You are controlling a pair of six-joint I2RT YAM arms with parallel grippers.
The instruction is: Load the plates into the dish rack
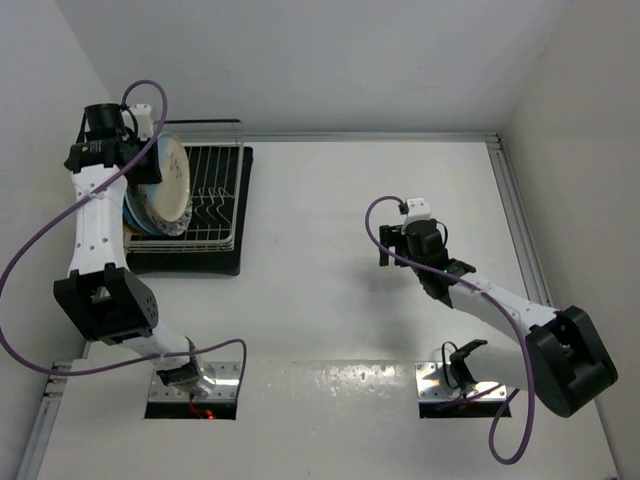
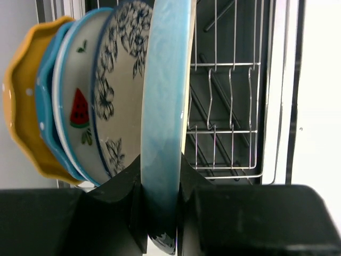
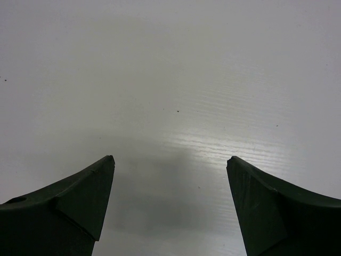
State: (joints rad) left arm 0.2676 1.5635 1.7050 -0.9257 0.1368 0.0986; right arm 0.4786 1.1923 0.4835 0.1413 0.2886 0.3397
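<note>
Because a plate only stands in a wire rack when it goes in on edge, the left arm (image 1: 95, 215) carries the blue-and-cream plate (image 2: 164, 106) upright, edge-on to the wrist camera, with its rim pinched between the left jaws. The plate hangs over the dish rack (image 1: 215, 195), just beside the white plate with blue flowers (image 2: 120, 80); whether the two touch I cannot tell. Beyond that one stand the white plate with red fruit (image 2: 74, 120), the teal dotted plate (image 2: 45, 101) and the yellow scalloped plate (image 2: 18, 106). All are packed close at the rack's left end, which leaves the rest of the tines free. The rack sits on a black tray (image 1: 240, 262).

The left arm rises from its base to a bulky elbow at the left. From there it runs forward along the rack's left side, with the wrist turned in over the plates. The right arm (image 1: 490, 300) reaches toward the middle of the white surface (image 3: 170, 64), well apart from the rack, and the right jaws are spread with nothing between them.

By my reading, four plates are loaded and this fifth is at its slot but not yet let go.
</note>
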